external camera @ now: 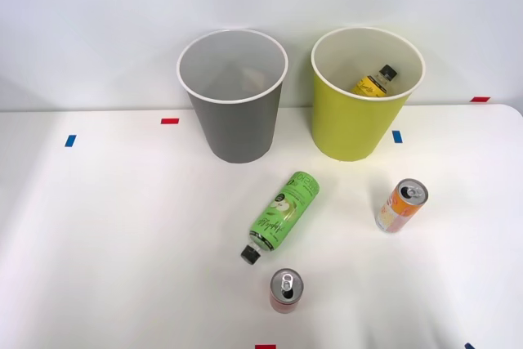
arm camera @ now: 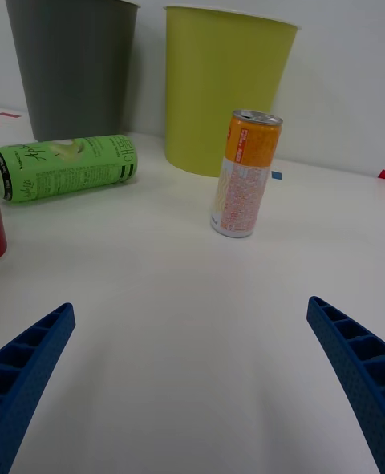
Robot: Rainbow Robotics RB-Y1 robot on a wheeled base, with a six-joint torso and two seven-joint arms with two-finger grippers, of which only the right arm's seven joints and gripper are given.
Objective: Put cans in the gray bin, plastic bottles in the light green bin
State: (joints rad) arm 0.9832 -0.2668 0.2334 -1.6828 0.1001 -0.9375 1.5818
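Gripper (arm camera: 192,386) spread wide and empty, squared to the upright orange-and-white can (arm camera: 245,174) for a side grasp.

Red tape marks (external camera: 169,121) and blue tape marks (external camera: 70,140) dot the white table (external camera: 98,234).

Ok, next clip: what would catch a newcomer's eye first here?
Two tall bins at the table's back, the gray bin on the left and the light green bin on the right with a yellow-label bottle already inside. In front, the green-label bottle lies on its side, the red can and the orange-and-white can stand upright, and the open right gripper faces the latter.
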